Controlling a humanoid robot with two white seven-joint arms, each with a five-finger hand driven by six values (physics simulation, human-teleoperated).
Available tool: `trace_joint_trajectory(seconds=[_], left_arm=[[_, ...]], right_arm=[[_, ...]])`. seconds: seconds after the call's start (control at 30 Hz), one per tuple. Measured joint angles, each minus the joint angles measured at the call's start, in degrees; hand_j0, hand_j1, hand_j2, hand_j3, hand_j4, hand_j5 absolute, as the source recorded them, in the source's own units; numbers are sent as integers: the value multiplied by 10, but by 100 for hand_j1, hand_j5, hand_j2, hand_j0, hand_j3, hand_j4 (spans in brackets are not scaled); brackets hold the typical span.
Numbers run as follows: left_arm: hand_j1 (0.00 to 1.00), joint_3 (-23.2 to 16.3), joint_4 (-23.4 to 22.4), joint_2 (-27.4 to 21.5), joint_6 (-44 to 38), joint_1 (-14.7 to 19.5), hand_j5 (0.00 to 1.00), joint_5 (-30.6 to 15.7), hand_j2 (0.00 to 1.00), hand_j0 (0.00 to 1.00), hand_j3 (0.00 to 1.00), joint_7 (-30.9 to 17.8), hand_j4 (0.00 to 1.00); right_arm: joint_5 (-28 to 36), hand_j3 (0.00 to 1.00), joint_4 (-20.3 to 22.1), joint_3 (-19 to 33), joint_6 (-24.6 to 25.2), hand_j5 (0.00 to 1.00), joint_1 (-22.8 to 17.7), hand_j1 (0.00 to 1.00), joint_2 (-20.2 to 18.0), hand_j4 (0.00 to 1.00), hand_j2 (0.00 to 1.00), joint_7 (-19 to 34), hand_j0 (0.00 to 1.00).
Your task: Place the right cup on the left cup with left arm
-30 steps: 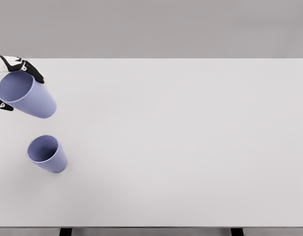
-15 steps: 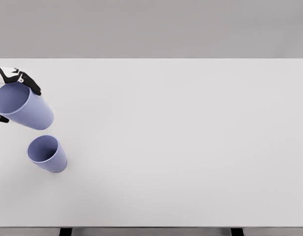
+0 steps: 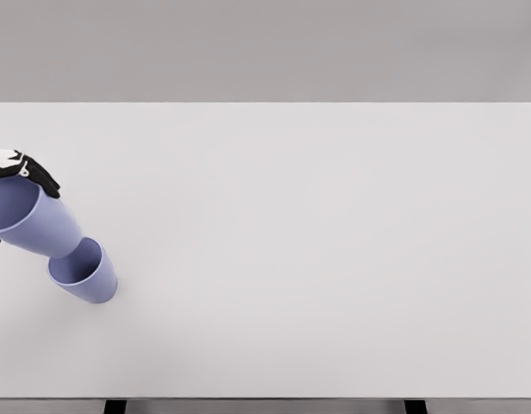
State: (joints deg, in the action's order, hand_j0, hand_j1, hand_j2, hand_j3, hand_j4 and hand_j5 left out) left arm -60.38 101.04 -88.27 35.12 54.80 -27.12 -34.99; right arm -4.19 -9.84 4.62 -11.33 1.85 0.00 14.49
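The left hand [image 3: 15, 166], mostly cut off at the table's [image 3: 317, 250] 9 o'clock edge, has its fingers wrapped round the rim of a tilted blue cup [image 3: 28, 222]. That cup's base dips at the mouth of a second cup [image 3: 83, 270], which stands just toward 5 o'clock of it.

Left hand [image 3: 15, 168]: showed only in part, at the far left edge of the head view, over the left end of the desk [image 3: 317, 241]. White shell with black finger segments. Fingers [image 3: 43, 178] curled over the upper rim of the held cup [image 3: 28, 226], gripping it from above; a dark fingertip also showed at the picture's edge beside the cup's lower side. Wrist and arm lay outside the view. Held cup tilted, its base at the mouth of the standing cup [image 3: 83, 271].
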Motion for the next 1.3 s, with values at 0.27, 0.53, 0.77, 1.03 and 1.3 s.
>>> trace_joint_trajectory(seconds=[0.27, 0.53, 0.77, 1.03, 1.3], left_arm=[[55, 6, 0, 5, 1, -14, 55, 0, 55, 55, 55, 0, 55], [55, 8, 0, 5, 1, -21, 55, -3, 55, 55, 55, 0, 55], [55, 8, 0, 0, 1, -23, 55, -3, 55, 55, 55, 0, 55], [55, 7, 0, 4, 0, -33, 55, -4, 55, 55, 55, 0, 55], [55, 9, 0, 7, 1, -35, 55, -2, 55, 55, 55, -1, 55]], right_arm=[[0, 100, 0, 0, 0, 100, 1, 100, 0, 100, 100, 0, 100], [0, 100, 0, 0, 0, 100, 0, 100, 0, 100, 100, 0, 100], [0, 100, 0, 0, 0, 100, 0, 100, 0, 100, 100, 0, 100], [0, 100, 0, 0, 0, 100, 0, 100, 0, 100, 100, 0, 100], [0, 100, 0, 0, 0, 100, 1, 100, 0, 100, 100, 0, 100]])
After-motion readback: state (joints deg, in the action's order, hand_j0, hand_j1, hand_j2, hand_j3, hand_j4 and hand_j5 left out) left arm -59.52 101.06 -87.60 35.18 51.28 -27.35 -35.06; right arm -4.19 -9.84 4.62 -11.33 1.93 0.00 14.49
